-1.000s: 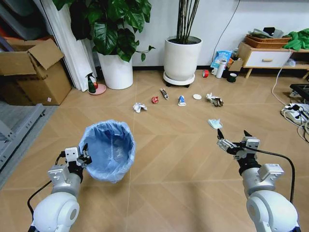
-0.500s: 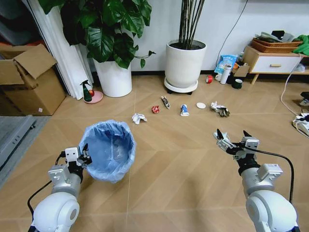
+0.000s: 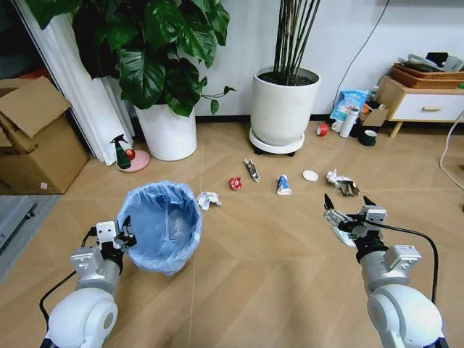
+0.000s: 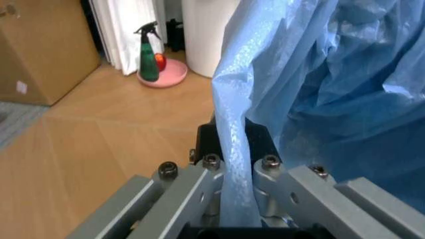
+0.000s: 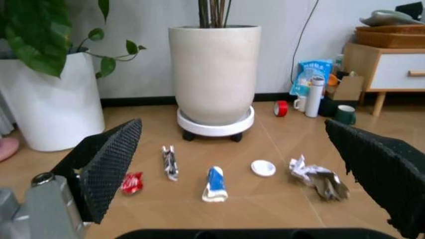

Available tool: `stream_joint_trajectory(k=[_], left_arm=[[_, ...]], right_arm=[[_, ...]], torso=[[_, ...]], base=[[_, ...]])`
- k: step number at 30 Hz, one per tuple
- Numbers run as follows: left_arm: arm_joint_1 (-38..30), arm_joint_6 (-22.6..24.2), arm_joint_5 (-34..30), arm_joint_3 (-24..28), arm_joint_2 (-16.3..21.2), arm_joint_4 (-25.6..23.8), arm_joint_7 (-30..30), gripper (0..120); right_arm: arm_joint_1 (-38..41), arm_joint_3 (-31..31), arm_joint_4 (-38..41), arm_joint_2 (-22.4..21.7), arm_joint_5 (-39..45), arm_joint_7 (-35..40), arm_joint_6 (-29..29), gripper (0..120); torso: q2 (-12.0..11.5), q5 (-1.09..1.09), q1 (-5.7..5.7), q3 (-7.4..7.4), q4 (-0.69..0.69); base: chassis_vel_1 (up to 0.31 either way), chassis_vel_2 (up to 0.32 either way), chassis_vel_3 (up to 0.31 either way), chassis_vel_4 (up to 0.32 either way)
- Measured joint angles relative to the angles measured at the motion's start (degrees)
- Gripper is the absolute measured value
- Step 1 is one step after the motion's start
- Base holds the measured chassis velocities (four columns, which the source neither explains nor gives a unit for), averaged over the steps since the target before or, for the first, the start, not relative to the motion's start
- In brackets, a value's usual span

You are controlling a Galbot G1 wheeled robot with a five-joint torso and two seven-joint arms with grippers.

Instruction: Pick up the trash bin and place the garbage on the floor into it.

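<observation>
The trash bin (image 3: 163, 225), lined with a crinkled light blue bag, hangs at my lower left. My left gripper (image 3: 124, 235) is shut on its rim; in the left wrist view the bag's edge (image 4: 234, 149) is pinched between the fingers (image 4: 269, 172). My right gripper (image 3: 346, 209) is open and holds nothing, its mesh-padded fingers (image 5: 109, 164) spread wide. The garbage lies ahead on the floor (image 3: 261, 246): crumpled white paper (image 3: 208, 199), red can (image 3: 235, 183), dark wrapper (image 3: 251, 170), blue-white carton (image 3: 283, 185), white lid (image 3: 310, 175) and a crumpled wad (image 3: 341, 183).
Two big white plant pots (image 3: 168, 130) (image 3: 284, 109) stand behind the litter. A spray bottle on a pink dish (image 3: 125, 154) and a cardboard box (image 3: 32, 138) are at the left. A red tape roll (image 3: 321, 130), white bottle (image 3: 349, 122), mug (image 3: 369, 137) and low cabinet (image 3: 424, 105) are at the right.
The whole head view has shifted: the camera has moved forward, so the litter and pots lie nearer. The bin has stayed in my left gripper, and the right gripper has stayed open.
</observation>
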Motion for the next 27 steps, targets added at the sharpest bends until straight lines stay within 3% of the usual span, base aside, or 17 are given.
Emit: stream_joint_trajectory(k=[20,27], left_arm=[[-0.23,0.52,-0.50,-1.11,-0.29,-0.08,-0.72,0],[-0.40,2.06,-1.15,-1.82,-0.02,0.45,-0.34,0]], right_arm=[[0.29,-0.55,-1.05,-0.33,-0.12,-0.06,0.30,100],[1.18,-1.20,-3.55,-2.48,1.32,-0.91,1.19,100]], torso=[[0.00,0.00,0.01,0.01,-0.02],[-0.01,0.00,0.02,0.02,0.00]], base=[[-0.255,0.259,0.245,-0.258],[-0.131,0.149,0.126,-0.119]])
